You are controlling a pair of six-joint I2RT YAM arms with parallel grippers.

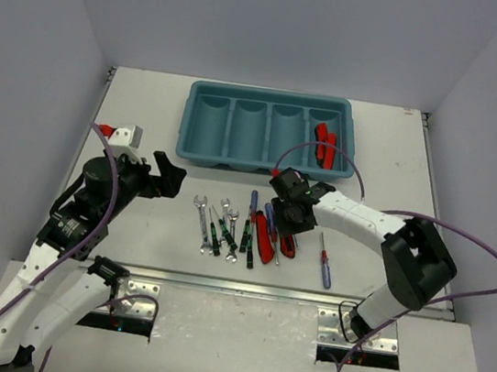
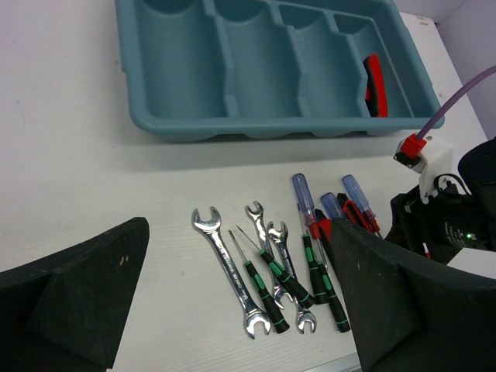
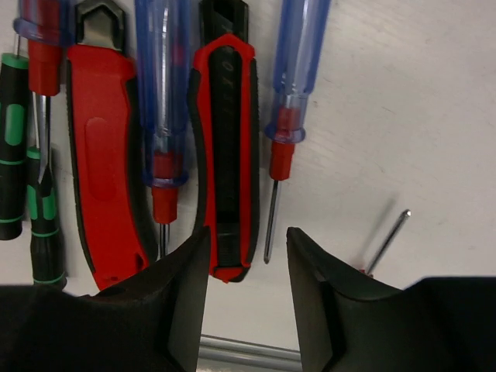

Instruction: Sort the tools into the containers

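Note:
The tools lie in a row on the table: silver wrenches, green-black drivers, red-and-black utility knives and blue-handled screwdrivers. The containers are the four compartments of a teal tray; a red-and-black knife lies in the rightmost one. My right gripper hangs low over the end of one utility knife, jaws apart and holding nothing. A second knife and a blue screwdriver lie to its left. My left gripper stands wide open high up, to the left of the wrenches.
The tray sits at the back of the table, beyond the tools. The right arm reaches in over the right end of the row. A metal strip runs along the table's near edge, just below the tools.

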